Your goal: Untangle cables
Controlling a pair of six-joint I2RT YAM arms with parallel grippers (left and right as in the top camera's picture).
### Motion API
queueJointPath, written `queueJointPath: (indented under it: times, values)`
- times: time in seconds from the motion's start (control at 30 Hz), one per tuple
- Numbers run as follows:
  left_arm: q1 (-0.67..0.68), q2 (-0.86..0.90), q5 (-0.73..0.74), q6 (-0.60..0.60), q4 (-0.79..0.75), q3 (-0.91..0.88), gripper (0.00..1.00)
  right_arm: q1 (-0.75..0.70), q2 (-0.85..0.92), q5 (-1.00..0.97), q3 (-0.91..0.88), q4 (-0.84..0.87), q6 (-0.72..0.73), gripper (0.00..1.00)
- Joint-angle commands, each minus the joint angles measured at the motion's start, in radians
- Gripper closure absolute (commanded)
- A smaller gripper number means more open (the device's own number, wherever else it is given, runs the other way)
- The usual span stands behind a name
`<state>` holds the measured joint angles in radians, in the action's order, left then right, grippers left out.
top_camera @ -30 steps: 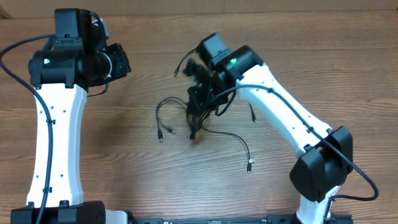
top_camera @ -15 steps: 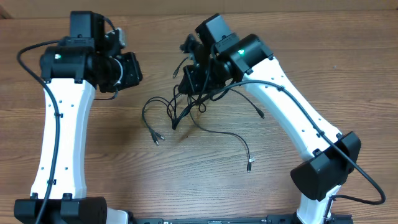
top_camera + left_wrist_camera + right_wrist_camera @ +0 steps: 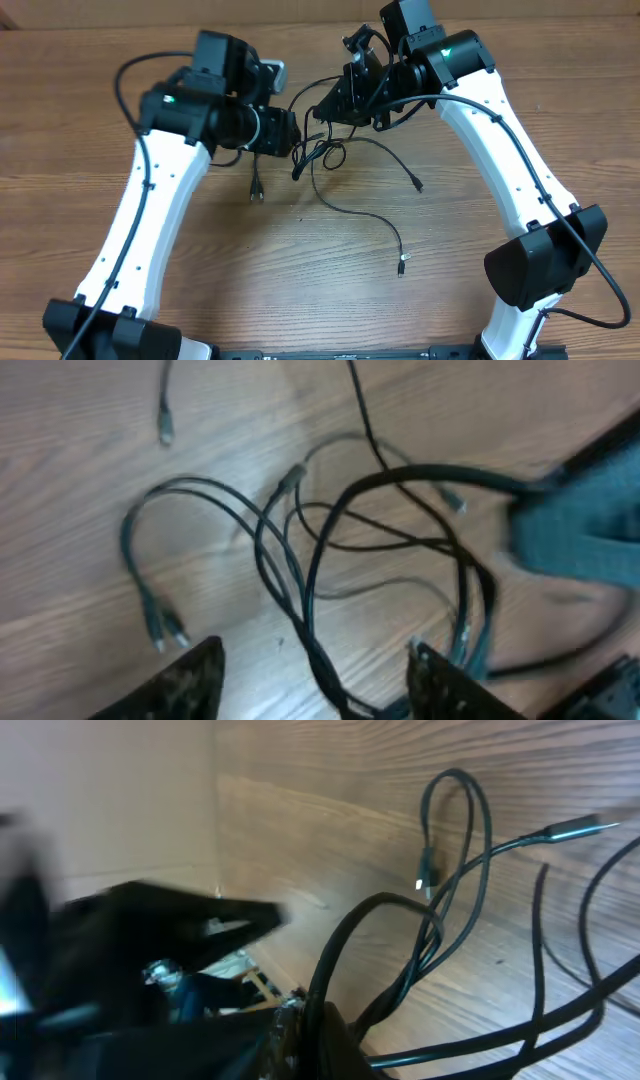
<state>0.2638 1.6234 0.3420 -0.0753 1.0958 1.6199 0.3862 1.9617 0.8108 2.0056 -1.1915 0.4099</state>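
Right now the right tool (image 3: 328, 110) is sitting fully closed, pinching a bunch of the cables (image 3: 322, 152) w/ the strands fanning out from its tip in the right wrist cam. The left tool (image 3: 285, 132) is hovering just beside it, on the left side of the same tangle, w/ its jaws standing well apart. In the left wrist cam its two fingers (image 3: 195, 675) are showing at the bottom edge, w/ a dark strand running btwn them, but it's not gripping anything. The cables are lying toward the far-centre of the table (image 3: 200, 250), w/ the knotted part hanging under the right tool and looping btwn the two tools. From there, loose ends are trailing outward: one plug end (image 3: 256, 192) is lying below the left tool, another (image 3: 417, 187) is lying off to the right, and a long strand is curving toward the near side and ending in a plug (image 3: 402, 268) well apart from the tangle.
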Motion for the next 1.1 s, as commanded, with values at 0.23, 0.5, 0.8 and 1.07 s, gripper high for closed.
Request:
queueJointPath:
  times: [0.23,0.5,0.8,1.07]
  values:
    - [0.034,0.006,0.143,0.047,-0.232,-0.221,0.62,0.001,-0.02,0.047,0.016,-0.003,-0.025,0.96]
    - [0.034,0.008,0.05,-0.048,-0.229,-0.261,0.6,0.001,-0.02,0.047,0.016,0.001,-0.025,0.96]
    - [0.034,0.033,-0.115,-0.355,-0.168,-0.277,0.48,0.001,-0.02,0.026,0.016,0.0,-0.025,0.96]
    - [0.032,0.113,0.092,-0.568,-0.142,-0.277,0.47,0.001,-0.02,0.017,0.016,0.001,-0.025,0.96]
